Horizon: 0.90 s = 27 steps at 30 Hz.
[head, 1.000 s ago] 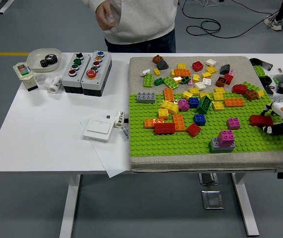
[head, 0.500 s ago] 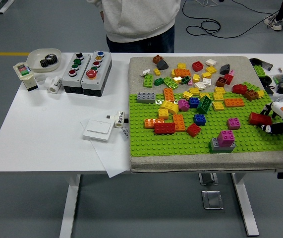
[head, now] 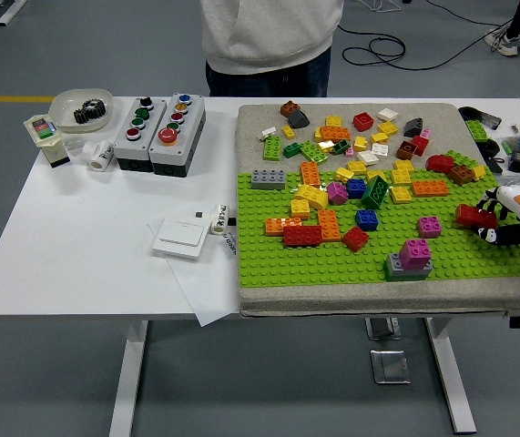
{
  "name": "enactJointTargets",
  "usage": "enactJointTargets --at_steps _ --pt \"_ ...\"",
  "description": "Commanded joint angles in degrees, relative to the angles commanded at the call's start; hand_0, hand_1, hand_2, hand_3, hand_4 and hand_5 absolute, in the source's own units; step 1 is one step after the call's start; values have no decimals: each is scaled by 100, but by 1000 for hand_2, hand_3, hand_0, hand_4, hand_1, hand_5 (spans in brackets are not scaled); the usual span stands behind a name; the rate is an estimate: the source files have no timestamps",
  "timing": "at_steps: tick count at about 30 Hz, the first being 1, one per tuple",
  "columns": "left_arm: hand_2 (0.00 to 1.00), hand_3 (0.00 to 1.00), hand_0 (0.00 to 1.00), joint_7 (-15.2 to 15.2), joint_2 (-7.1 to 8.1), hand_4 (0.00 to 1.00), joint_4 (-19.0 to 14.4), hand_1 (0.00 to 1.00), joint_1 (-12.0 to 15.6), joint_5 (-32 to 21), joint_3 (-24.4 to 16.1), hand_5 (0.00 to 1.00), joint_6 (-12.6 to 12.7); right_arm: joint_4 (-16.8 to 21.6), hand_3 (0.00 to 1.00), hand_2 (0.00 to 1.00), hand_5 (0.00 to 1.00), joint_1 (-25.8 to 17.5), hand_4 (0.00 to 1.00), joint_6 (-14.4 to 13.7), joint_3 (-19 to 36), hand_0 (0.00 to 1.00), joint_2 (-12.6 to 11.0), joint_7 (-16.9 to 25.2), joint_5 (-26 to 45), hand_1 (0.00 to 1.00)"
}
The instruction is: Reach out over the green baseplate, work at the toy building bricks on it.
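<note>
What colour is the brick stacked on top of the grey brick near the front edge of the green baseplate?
Pink: the studded pink brick sits atop the grey brick, seen clearly in the head view.

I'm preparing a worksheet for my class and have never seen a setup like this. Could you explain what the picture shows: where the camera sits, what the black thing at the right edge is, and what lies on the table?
The camera sits high on a humanoid robot's head, looking down over a white table. The black thing at the right is the robot's right hand, with five fingers, reaching over a green baseplate that lies on a grey pad. Its fingers close around a red brick there. No left hand is visible. Many loose toy bricks cover the baseplate, among them a pink brick on a grey one. To the left are two grey button boxes, a white bowl and a white switch plate. A person stands at the far side.
</note>
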Motion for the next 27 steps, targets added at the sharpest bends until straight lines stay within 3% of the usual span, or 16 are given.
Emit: enactJointTargets --at_steps 6,11,27 --pt "651 548 611 -20 -5 563 12 689 23 -38 15 611 -2 424 521 532 354 -73 562 -21 230 337 -177 46 -201 440" --pt "651 548 611 -38 -9 563 26 689 45 -61 19 611 -2 1079 521 532 354 -156 562 -53 367 337 -452 76 -419 440" --pt "648 548 610 -68 -17 563 71 686 163 -29 -22 612 1 3897 517 530 323 -663 539 86 612 334 -1523 -72 -716 440"
